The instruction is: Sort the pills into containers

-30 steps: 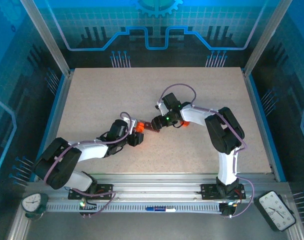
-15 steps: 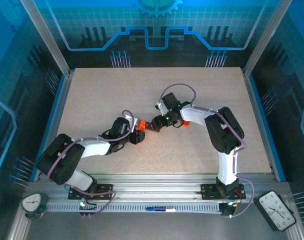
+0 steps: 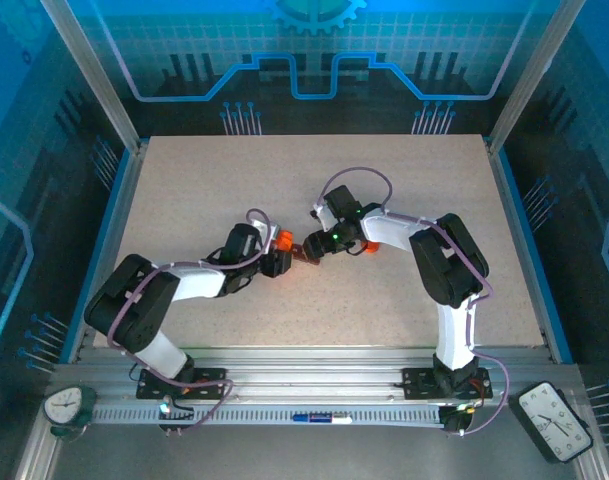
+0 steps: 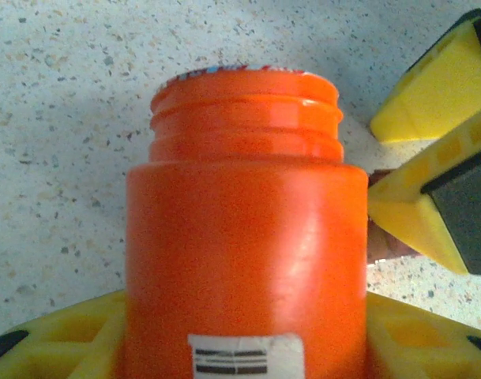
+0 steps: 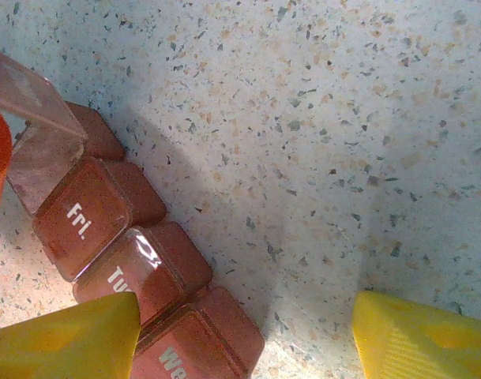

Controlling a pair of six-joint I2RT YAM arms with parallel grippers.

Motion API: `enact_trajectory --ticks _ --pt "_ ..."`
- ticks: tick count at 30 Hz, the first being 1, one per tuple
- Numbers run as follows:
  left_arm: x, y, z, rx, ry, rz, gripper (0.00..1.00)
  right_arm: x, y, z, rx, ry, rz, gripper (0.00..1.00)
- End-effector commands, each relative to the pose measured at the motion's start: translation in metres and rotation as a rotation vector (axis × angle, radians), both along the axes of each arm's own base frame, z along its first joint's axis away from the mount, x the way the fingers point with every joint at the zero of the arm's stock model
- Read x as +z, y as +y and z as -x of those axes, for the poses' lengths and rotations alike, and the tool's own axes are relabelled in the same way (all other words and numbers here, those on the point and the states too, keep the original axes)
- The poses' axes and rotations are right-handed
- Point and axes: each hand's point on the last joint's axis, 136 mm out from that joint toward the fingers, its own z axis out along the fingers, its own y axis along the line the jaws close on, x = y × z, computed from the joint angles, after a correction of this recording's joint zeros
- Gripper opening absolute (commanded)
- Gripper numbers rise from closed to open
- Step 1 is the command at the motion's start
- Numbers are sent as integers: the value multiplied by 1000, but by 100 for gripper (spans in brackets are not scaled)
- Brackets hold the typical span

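Orange plastic cylindrical pill bottle (image 4: 244,237) fills the centre of my left wrist view, bare threaded neck toward the top of frame. My left gripper (image 3: 276,260) is clamped on its body, with yellow fingers (image 4: 58,347) either side at the bottom edge. Dark reddish-brown plastic strip of square compartments (image 5: 106,237) lies at the lower left of the right wrist view on the speckled beige tabletop (image 5: 319,118). I read Fri, Tue, We on the lids. The translucent end lid (image 5: 31,91) at upper left stands raised. Right gripper (image 5: 246,312) has its jaws spread apart; one finger overlaps the strip's near end, and I can't tell if it touches. In the top view, bottle and strip sit just beside each other at frame centre.
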Motion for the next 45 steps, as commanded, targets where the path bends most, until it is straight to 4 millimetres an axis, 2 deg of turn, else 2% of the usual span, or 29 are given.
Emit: enact_trajectory --ticks 1,8,12,18,23,31,34,41,45 --pt "15 -8 -16 -33 -53 27 0 -30 -11 19 18 85 89 71" --pt "14 -11 -25 -47 -44 38 0 -30 -11 21 18 90 91 70" --pt "24 -12 -24 -53 -62 57 0 -31 -12 22 17 92 94 70" --pt "55 -10 -12 -65 -121 104 0 -31 -13 22 14 98 97 70" --pt "81 -3 6 -64 -184 132 0 -33 -11 23 9 108 94 70" --pt "86 10 25 -51 -193 101 0 -33 -8 21 8 115 81 70" --pt "88 11 25 -44 -200 107 0 -24 -8 17 -2 104 61 70" --pt "90 10 18 -30 -213 113 0 28 -11 -12 -59 12 -30 72" --pt "93 8 12 -25 -222 119 0 37 -12 -36 -62 -32 5 77"
